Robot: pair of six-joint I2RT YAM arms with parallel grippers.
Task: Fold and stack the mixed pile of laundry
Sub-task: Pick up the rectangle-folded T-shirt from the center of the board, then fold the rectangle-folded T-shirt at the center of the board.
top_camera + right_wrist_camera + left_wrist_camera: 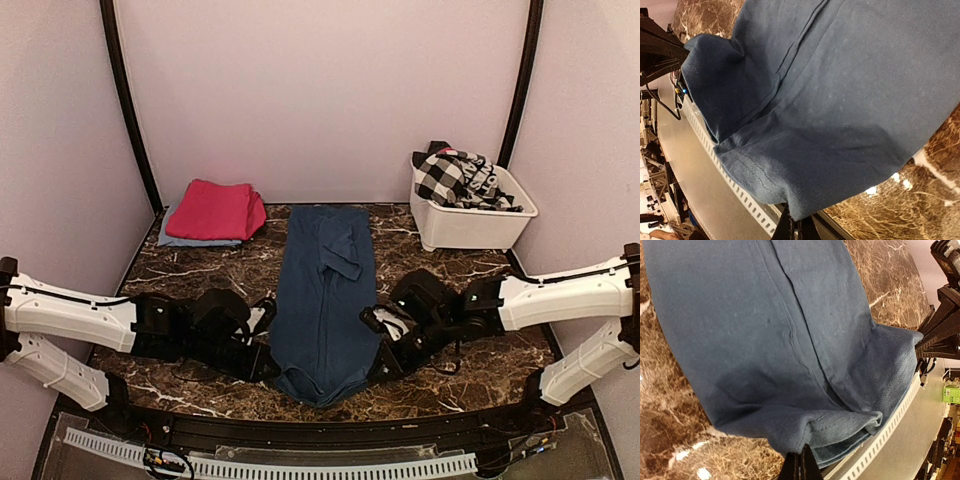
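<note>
Marble, brown with white veins, made up the table (200, 275), and the laundry lay on it in three places. At ten o'clock a folded magenta-pink cloth (218, 208) sat on a light-blue piece (172, 238), which showed only as a thin strip along the left and near sides. From twelve to six o'clock through the middle ran the navy-blue cloth (322, 300), folded into a long band with a sleeve-like flap turned over near its far end. At two o'clock the black-and-white checked garment (452, 176) was heaped in a white tub (470, 226). The tub wall hid its lower part, and the dark scraps around it could not be made out.

The left gripper (800, 466) was clenched on the band's near left corner at the stitched hem, only its fingertips inside its wrist view. The right gripper (791, 227) was clenched on the near right corner, its fingers likewise cut off by the frame. From above, the bulging near end of the cloth hid both sets of tips.

That hem lay close to the table's six o'clock edge, just short of the perforated rail (300, 466). Bare marble showed between the band and the pink stack, and between the band and the tub. Nearer in, both arms stretched across the room at nine and three o'clock.
</note>
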